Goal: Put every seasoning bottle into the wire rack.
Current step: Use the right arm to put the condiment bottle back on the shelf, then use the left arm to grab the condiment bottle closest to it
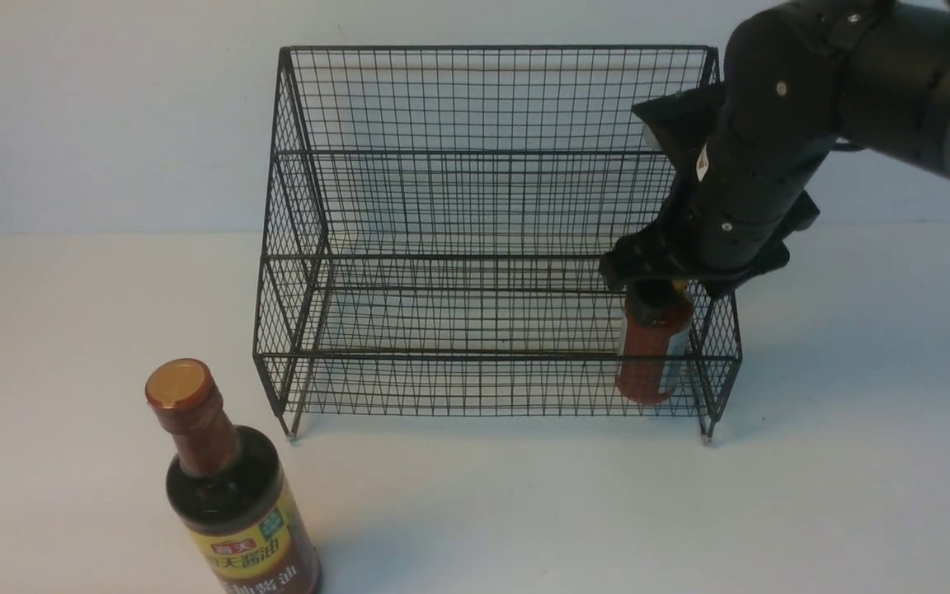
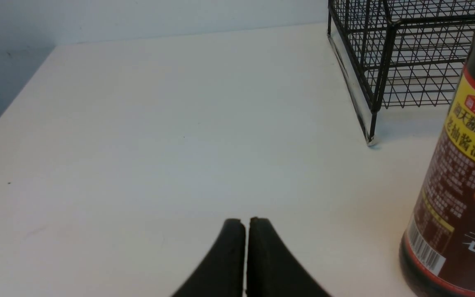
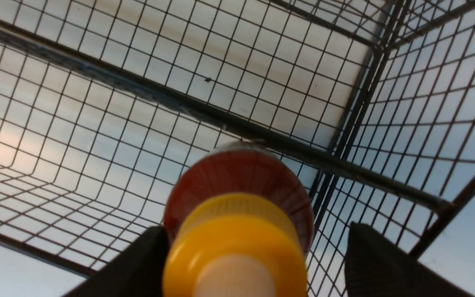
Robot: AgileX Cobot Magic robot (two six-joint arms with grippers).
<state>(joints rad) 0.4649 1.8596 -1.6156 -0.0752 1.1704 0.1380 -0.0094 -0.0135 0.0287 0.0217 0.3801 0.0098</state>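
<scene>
The small red-sauce bottle (image 1: 648, 363) with its yellow nozzle cap stands upright in the lower front tier of the black wire rack (image 1: 483, 206), at its right end. My right gripper (image 1: 658, 304) reaches down over the bottle's top. In the right wrist view my right gripper (image 3: 256, 229) is open around the bottle (image 3: 237, 181): one finger (image 3: 151, 255) is against it, the other (image 3: 369, 255) stands apart. The tall dark soy-sauce bottle (image 1: 228, 495) stands on the table in front of the rack's left corner. My left gripper (image 2: 245, 225) is shut and empty, beside the soy-sauce bottle (image 2: 460, 185).
The white table (image 1: 854, 412) extends round the rack to a pale wall behind. The rack's left front leg (image 2: 370, 140) stands close to the soy-sauce bottle. The rack's rails (image 3: 221, 119) and mesh surround the red bottle.
</scene>
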